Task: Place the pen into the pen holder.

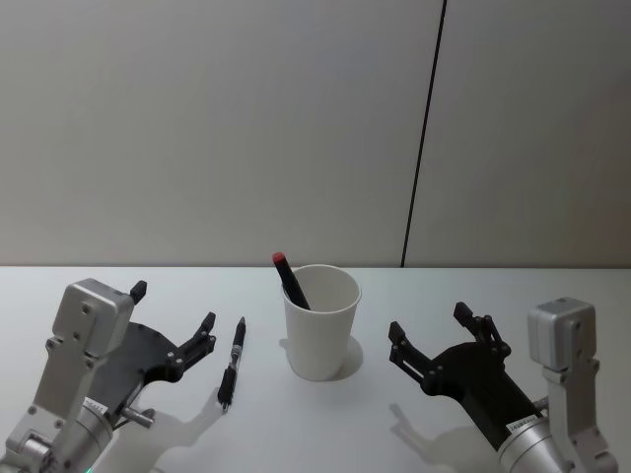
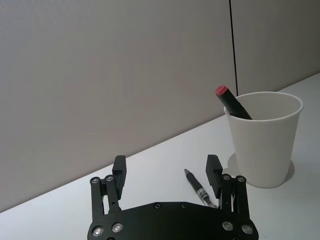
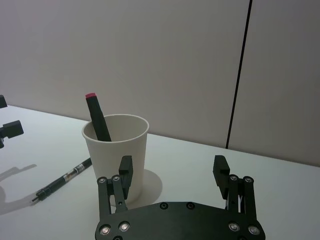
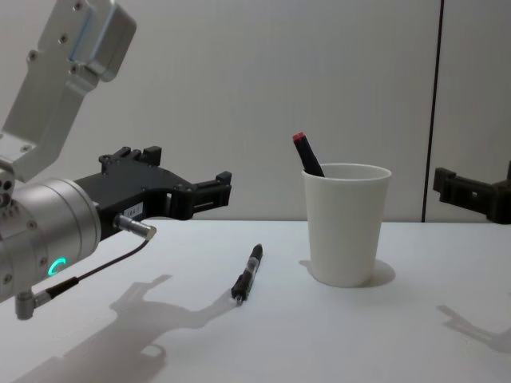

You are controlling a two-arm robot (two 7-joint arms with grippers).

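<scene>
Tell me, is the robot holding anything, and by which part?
Nothing. The left gripper and right gripper hang open and empty; the black pen lies on the table.

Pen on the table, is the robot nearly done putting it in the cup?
Not yet. Done: a red-tipped pen stands in the pen holder. In hand: nothing; the left end effector and right end effector are open, either side of it. To do: the black pen lies on the table beside the holder, ungrasped.
</scene>
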